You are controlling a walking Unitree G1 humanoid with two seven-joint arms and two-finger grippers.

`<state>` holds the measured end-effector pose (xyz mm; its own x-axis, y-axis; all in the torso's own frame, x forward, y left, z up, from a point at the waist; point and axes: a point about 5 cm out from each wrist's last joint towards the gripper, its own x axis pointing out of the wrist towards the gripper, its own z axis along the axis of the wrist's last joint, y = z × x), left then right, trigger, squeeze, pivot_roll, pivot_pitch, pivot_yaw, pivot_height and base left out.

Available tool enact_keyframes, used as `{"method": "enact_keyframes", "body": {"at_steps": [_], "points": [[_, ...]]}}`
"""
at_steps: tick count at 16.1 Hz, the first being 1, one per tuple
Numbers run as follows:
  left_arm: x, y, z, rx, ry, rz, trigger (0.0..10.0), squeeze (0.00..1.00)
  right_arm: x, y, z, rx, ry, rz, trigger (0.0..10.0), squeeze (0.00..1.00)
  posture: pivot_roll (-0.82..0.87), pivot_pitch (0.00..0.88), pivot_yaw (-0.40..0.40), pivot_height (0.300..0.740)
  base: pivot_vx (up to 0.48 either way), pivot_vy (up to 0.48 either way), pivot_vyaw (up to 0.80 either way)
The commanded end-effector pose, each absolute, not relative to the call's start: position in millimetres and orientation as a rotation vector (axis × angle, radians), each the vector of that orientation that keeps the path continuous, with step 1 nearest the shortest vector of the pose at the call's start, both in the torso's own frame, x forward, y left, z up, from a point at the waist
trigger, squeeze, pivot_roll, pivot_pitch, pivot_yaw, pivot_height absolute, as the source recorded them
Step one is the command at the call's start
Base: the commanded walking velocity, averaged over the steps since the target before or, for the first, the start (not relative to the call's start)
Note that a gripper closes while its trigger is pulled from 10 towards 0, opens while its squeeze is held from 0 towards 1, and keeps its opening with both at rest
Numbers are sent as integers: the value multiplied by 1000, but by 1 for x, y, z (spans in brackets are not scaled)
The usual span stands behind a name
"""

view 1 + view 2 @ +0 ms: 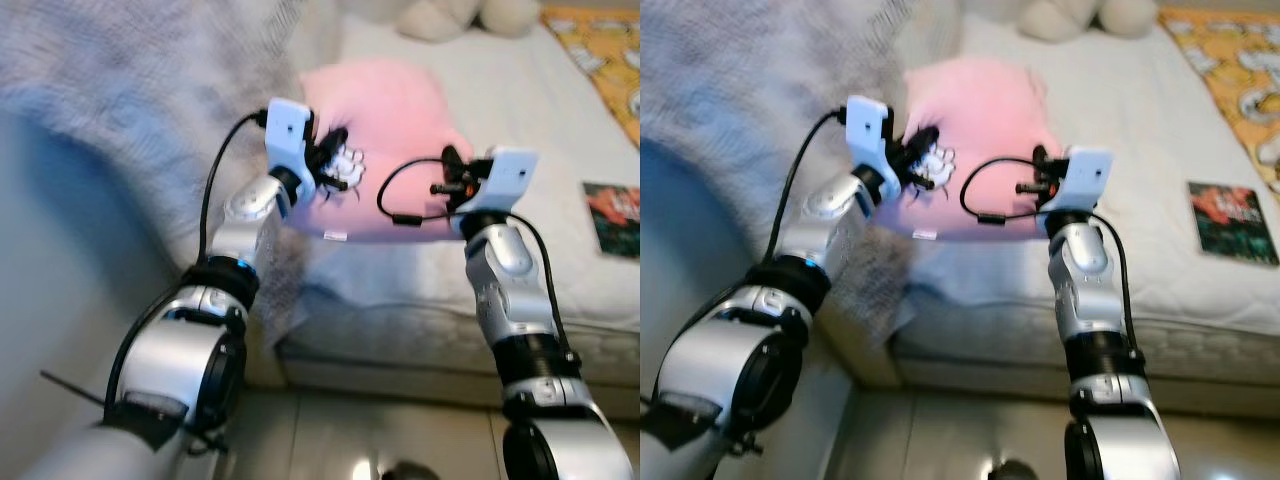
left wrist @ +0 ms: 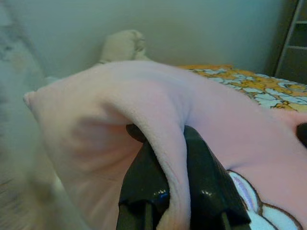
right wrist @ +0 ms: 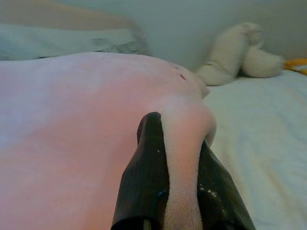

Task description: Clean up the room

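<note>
Two pincers share one load over the wide white mattress bed [image 1: 520, 130]: the soft pink fleece pillow [image 1: 385, 130] hangs between them, just above the sheet. Left pincer [image 2: 165, 191] is clamped on a fold at its left edge, right pincer [image 3: 180, 191] pinches the right corner. Thin fleece folds could slip free if either arm pulls unevenly!

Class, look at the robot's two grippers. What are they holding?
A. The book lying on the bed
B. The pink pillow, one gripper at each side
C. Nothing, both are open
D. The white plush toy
B: the left gripper and right gripper each pinch a fold of the pink pillow between their fingers.
</note>
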<state>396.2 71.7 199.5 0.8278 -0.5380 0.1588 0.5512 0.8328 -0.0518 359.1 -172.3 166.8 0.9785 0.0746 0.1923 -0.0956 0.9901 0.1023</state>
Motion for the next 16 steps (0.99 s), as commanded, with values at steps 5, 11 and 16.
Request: {"method": "enact_keyframes", "body": {"at_steps": [5, 11, 16], "points": [[401, 77, 222, -126, -217, -541, 10000, 0, 354, -204, 166, 119, -194, -58, 10000, 0, -147, 0, 80, 740, 454, 0, -315], [404, 83, 217, -175, -174, -483, 10000, 0, 356, -202, 165, 112, -171, -35, 10000, 0, -146, 0, 79, 740, 191, 337, 0], [406, 83, 216, -126, -159, -448, 10000, 0, 355, -199, 162, 107, -151, -13, 10000, 0, -134, 0, 60, 740, 73, 443, 0]]}}
